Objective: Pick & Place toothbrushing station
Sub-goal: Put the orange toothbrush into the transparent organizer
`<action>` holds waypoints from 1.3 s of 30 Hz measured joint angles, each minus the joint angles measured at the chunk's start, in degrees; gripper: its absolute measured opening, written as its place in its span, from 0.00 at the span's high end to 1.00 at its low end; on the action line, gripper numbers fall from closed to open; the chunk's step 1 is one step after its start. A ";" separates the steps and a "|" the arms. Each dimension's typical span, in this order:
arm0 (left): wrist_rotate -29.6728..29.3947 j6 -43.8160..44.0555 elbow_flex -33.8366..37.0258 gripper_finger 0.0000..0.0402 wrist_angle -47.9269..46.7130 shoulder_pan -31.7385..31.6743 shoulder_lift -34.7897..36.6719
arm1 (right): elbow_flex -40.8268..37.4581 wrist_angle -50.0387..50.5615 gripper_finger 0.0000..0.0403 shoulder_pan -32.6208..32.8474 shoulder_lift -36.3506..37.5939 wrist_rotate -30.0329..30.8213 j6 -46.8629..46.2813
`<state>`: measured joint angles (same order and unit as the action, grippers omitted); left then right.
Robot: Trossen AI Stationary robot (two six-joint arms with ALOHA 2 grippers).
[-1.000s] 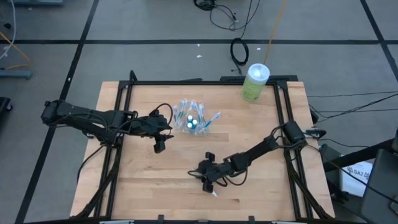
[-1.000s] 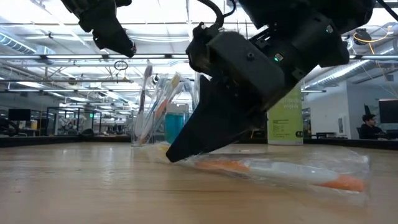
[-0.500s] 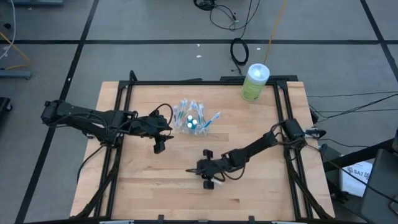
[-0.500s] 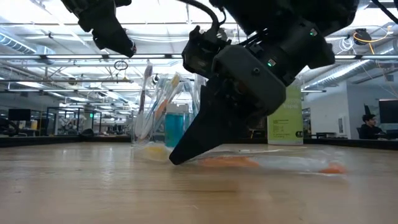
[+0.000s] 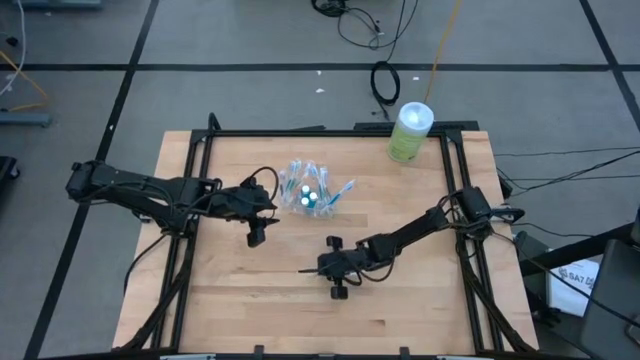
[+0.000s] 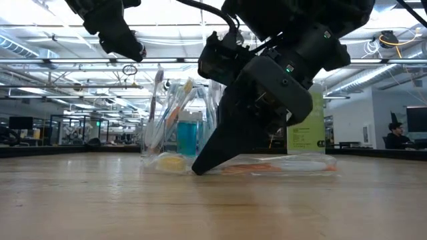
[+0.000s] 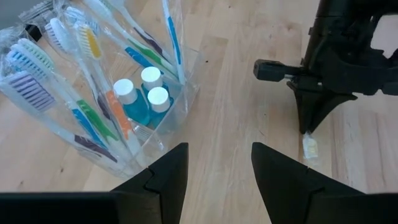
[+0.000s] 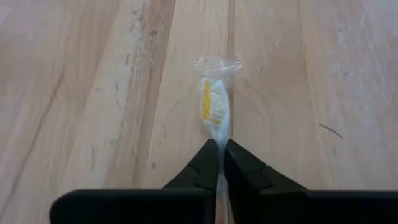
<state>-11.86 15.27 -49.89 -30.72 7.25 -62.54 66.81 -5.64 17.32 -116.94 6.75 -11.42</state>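
Toothbrush (image 8: 215, 115) handle hidden, right pincer (image 8: 219, 158) clamped

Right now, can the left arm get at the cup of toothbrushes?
Probably yes. The left hand hangs open beside the cup, with bare table between them. The right hand, shut on a wrapped toothbrush, is off to the side.

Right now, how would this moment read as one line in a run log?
right gripper: shut on wrapped toothbrush, on table | left gripper: open beside cup
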 joint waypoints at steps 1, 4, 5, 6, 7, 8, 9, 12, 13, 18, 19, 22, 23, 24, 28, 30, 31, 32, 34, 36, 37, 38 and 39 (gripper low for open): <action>-0.02 0.00 0.00 0.54 0.03 0.00 0.00 | 0.00 0.32 0.97 -0.02 0.90 -0.46 0.14; -0.17 0.33 -0.04 0.54 0.48 -0.02 0.00 | -0.48 2.63 0.98 -0.21 4.29 -0.54 0.10; -0.15 0.39 -0.02 0.54 0.40 -0.02 0.00 | -0.47 2.55 0.99 -0.46 5.72 -0.57 0.18; -0.17 0.45 -0.02 0.54 0.39 -0.02 0.00 | -0.44 3.14 0.99 -0.56 7.51 0.24 0.35; -0.16 0.49 -0.03 0.54 0.43 -0.02 0.05 | -0.51 4.28 0.99 -0.76 9.92 1.26 0.32; -0.17 0.50 -0.02 0.54 0.37 -0.02 0.39 | -0.57 3.91 0.99 -0.96 12.10 2.46 0.34; -0.17 0.50 -0.03 0.54 0.06 -0.02 0.88 | -0.57 2.90 0.99 -1.27 14.24 3.59 0.71; -0.22 0.54 -0.12 0.54 0.86 -0.02 1.39 | -2.23 2.59 1.00 -1.33 20.77 8.83 4.83; -0.19 0.54 -0.10 0.54 0.68 -0.02 1.66 | -2.98 1.21 1.00 -1.43 22.68 10.88 6.46; -1.81 1.40 -0.13 0.54 1.07 0.63 4.38 | -11.26 -20.47 1.00 -3.00 31.65 15.26 13.13; -2.33 1.40 0.02 0.54 0.67 0.82 5.00 | -14.07 -27.48 1.00 -3.82 32.48 14.14 14.10; -3.98 0.30 -0.04 0.54 1.39 1.15 7.08 | -22.82 -47.97 1.00 -6.57 32.30 10.90 15.56; -4.22 0.16 -0.02 0.54 1.24 1.19 7.67 | -25.40 -53.99 1.00 -7.65 31.68 10.25 15.59; -4.34 0.06 -0.04 0.54 1.98 1.20 8.20 | -27.34 -60.06 1.00 -8.79 30.75 9.78 15.22; -4.77 -0.55 -0.04 0.54 3.23 1.20 9.84 | -30.99 -74.87 1.00 -12.99 25.40 9.55 13.30; -4.74 -1.34 -0.02 0.54 3.56 1.21 10.68 | -30.88 -79.42 1.00 -14.78 22.69 7.90 13.73; -4.75 -1.71 0.00 0.54 4.28 1.27 10.85 | -30.33 -81.44 1.00 -15.54 21.45 6.61 13.84; -4.79 -2.35 -0.06 0.54 5.47 1.27 11.01 | -29.64 -82.79 1.00 -16.26 20.27 5.47 13.65; -4.93 -3.86 -0.05 0.54 5.29 1.27 11.29 | -28.66 -83.30 1.00 -17.27 17.92 5.16 13.06; -5.09 -4.55 -0.02 0.54 5.66 1.25 11.34 | -27.26 -83.11 1.00 -18.19 15.43 5.18 13.00; -5.39 -4.65 -0.02 0.54 5.67 1.21 11.37 | -26.64 -83.12 1.00 -18.59 14.46 5.15 12.98; -5.92 -4.66 -0.02 0.54 5.52 1.18 11.37 | -25.62 -83.49 1.00 -18.96 13.46 5.17 12.83; -6.39 -4.70 -0.02 0.54 5.52 1.18 11.34 | -24.50 -83.86 1.00 -19.34 12.47 5.15 12.76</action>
<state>-18.25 10.56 -49.91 -25.20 8.43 -51.20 42.31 -89.50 -2.02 -104.47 11.90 1.34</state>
